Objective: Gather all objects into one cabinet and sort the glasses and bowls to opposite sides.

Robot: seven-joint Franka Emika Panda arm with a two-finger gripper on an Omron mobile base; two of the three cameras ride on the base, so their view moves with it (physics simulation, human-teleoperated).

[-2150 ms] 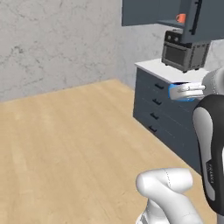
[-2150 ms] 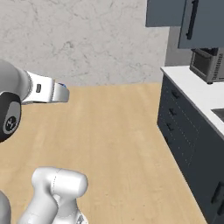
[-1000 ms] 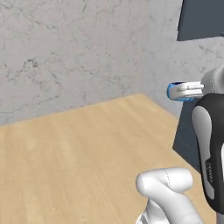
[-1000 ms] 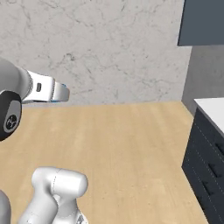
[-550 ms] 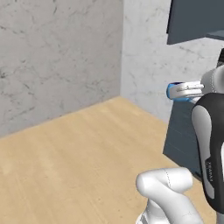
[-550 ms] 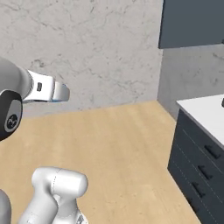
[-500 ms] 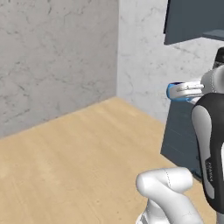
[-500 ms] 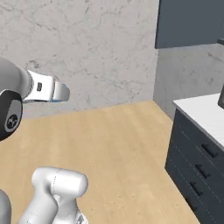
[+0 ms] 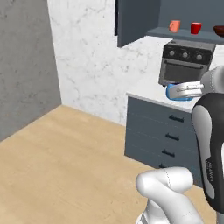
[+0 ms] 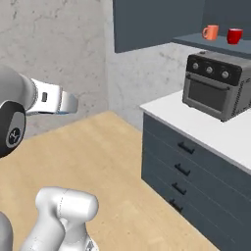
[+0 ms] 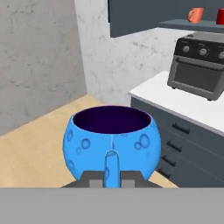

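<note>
My gripper (image 11: pixel 111 162) is shut on the handle of the small blue cup (image 11: pixel 111 138), which has a dark inside; the handle runs up its outer wall. From the left base the blue cup (image 9: pixel 175 92) hangs in front of the oven, held by the gripper (image 9: pixel 187 90). The slate cabinet (image 9: pixel 139 21) stands open up on the wall. On its shelf stand the orange tumbler (image 9: pixel 174 26), the red cup (image 9: pixel 196 28) and, at the picture's right edge, the dark brown bowl (image 9: pixel 218 29). The tumbler (image 10: pixel 211 32) and red cup (image 10: pixel 234 36) also show from the right.
A dark toaster oven (image 10: pixel 217 83) sits on the white counter (image 10: pixel 196 125) under the shelf. Below it is a slate drawer unit (image 9: pixel 164 140) with small black handles. Marbled walls meet in a corner at left, and the wooden floor (image 9: pixel 65 166) lies open in front.
The whole scene has shifted across both base views, so the base has moved; the open cabinet, oven and drawers have come into view. The blue cup stays in the shut gripper.
</note>
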